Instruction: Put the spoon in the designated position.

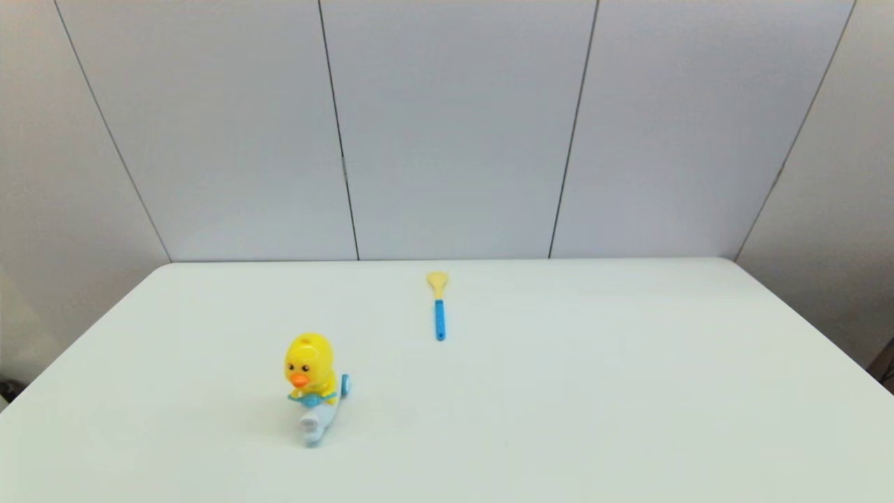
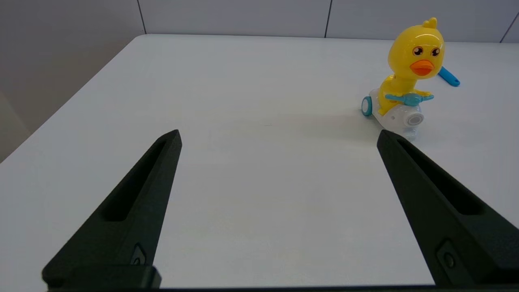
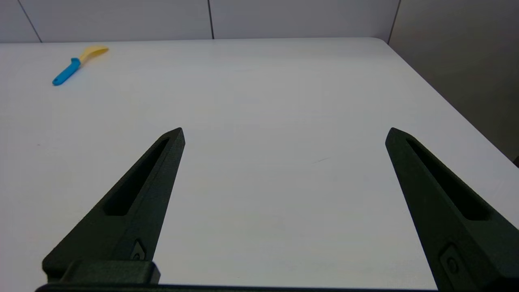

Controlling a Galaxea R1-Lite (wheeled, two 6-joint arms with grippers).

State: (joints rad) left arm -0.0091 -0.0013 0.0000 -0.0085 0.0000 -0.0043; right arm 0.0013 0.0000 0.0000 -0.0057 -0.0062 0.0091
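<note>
Both hands, left hand and right hand, gape empty; reaching for the spoon beyond the duck toy risks toppling it.

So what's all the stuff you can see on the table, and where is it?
spoon: one, pale yellow bowl and bright blue handle, lying flat near the table's far edge, about the middle, bowl pointing away from the robot.
duck toy: one, yellow with an orange beak, riding a white and blue wheeled base, upright, nearer the robot and to the left of the spoon, not touching it.
table: one, white, in front of pale grey wall panels.
left gripper: one, black, open, empty, low over the table near the duck toy.
right gripper: one, black, open, empty, over bare table.
</note>
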